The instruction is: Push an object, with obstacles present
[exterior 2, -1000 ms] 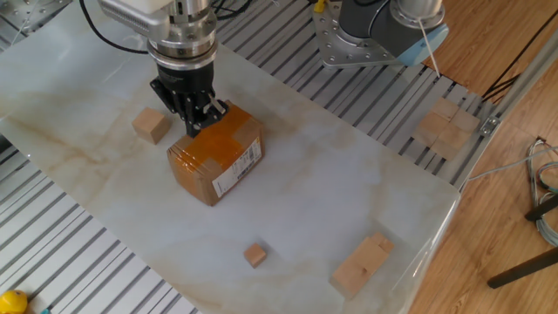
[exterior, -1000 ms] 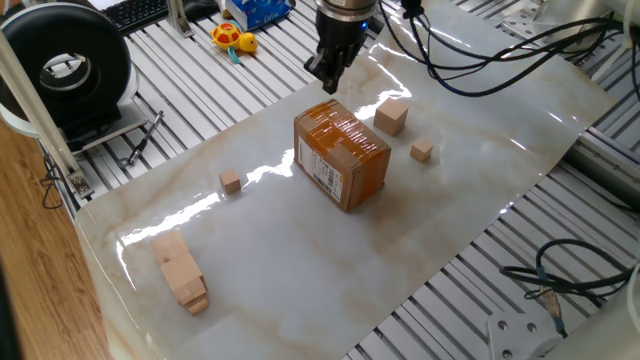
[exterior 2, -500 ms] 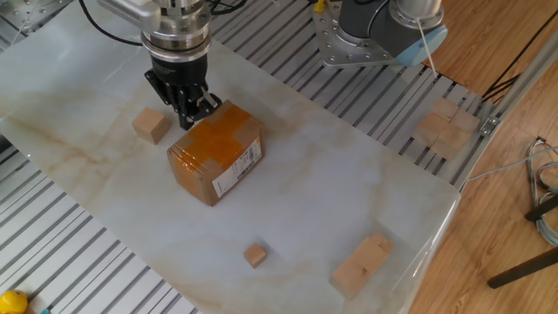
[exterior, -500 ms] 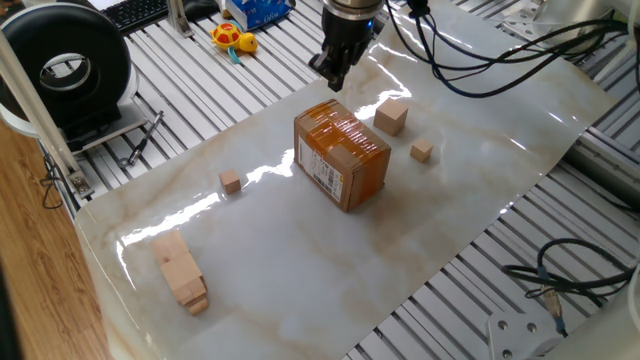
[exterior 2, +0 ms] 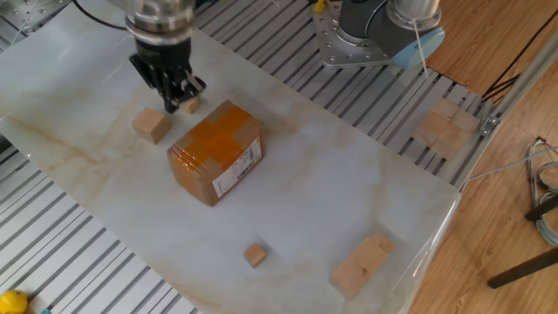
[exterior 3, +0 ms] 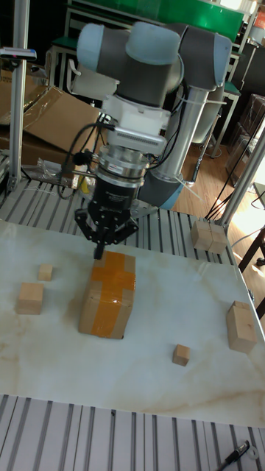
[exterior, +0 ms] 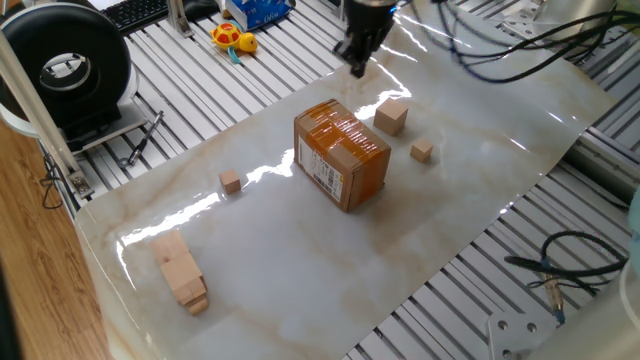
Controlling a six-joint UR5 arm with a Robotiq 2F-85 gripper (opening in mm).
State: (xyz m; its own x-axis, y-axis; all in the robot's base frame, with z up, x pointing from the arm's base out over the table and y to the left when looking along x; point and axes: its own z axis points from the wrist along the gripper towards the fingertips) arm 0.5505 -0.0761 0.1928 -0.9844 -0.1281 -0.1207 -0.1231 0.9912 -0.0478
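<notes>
Hovering over table: jaws [exterior 2: 171,94] pinched together, near wood cube [exterior 2: 151,126].

- One arm [exterior 3: 147,51], grey links with pale blue joint caps, folds down from a raised shoulder to a vertical wrist [exterior 3: 121,176].
- Wrist is a stacked silver and black cylinder; a black cable loops off its side.
- Gripper [exterior 2: 170,98] points straight down, black, two fingers.
- Fingers [exterior: 357,62] taper together to a narrow tip; no gap shows between them in any view, and nothing is held.
- In the tall fixed view the gripper [exterior 3: 99,252] tip hangs well above the surface, not touching it.
- Arm base [exterior 2: 370,30] stands at the far edge, apart from the gripper.
</notes>
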